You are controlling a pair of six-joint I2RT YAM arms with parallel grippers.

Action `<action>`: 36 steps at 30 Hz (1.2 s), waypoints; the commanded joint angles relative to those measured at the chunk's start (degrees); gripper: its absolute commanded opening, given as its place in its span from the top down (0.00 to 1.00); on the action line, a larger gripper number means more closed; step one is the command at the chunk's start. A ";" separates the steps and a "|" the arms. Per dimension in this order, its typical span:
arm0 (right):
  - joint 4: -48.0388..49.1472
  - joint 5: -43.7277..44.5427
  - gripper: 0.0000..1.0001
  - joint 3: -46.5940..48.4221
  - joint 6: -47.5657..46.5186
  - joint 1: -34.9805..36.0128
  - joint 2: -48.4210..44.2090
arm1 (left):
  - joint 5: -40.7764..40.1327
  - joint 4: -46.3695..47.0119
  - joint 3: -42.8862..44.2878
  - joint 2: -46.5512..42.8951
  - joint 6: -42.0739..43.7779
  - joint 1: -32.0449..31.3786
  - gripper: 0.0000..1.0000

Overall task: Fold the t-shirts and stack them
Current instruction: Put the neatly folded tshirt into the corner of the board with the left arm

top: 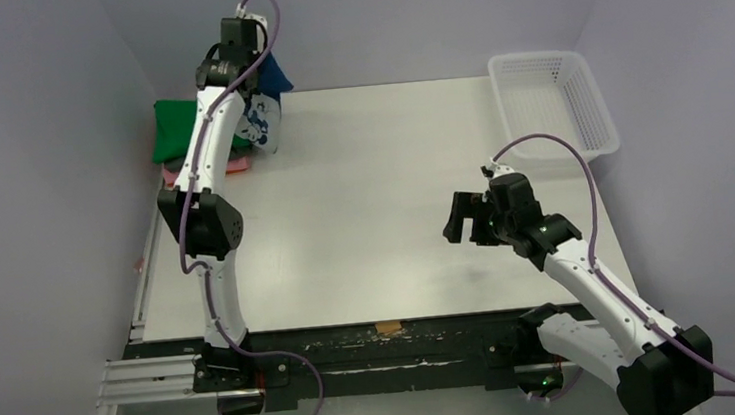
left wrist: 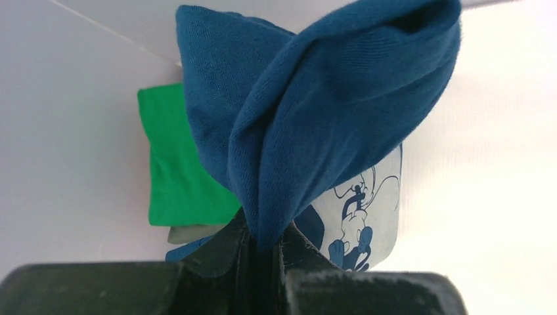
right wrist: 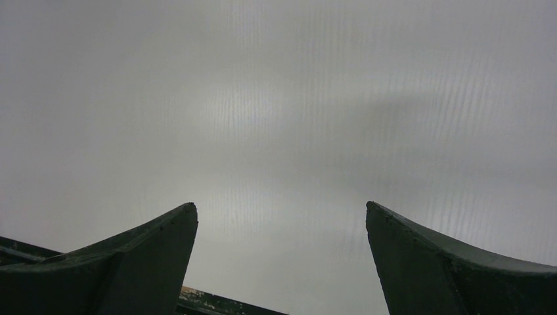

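jaws of the left gripper (left wrist: 263, 252) stand almost closed, clamping a gathered fold of the navy t-shirt (left wrist: 315, 111). cloth rises from between the fingers and spreads into two rounded lobes directly ahead of the jaws, filling the upper middle of the left wrist view. the light-blue chest print (left wrist: 364, 210), bearing a cartoon figure, hangs behind the bunched cloth, to the right of the jaws. whether the hanging end touches the table (top: 370, 167) cannot be told.

beyond the jaws and to their left, the green t-shirt (left wrist: 174, 170) lies folded and flat. the edge of the grey t-shirt (left wrist: 187, 234) shows under the side of it nearest the jaws. in the top view, the pink-orange t-shirt (top: 178, 172) projects from beneath the green one, below the left arm.

jaws of the right gripper (right wrist: 281, 204) stand wide apart with nothing between them. bare table surface lies ahead of the fingers. the mesh basket (top: 596, 107) sits beyond this gripper and to its right, well apart from it.
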 commanded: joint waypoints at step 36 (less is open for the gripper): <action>0.21 8.75 0.01 1.06 -1.16 0.05 7.03 | 11.92 9.30 5.97 9.51 3.79 19.90 1.00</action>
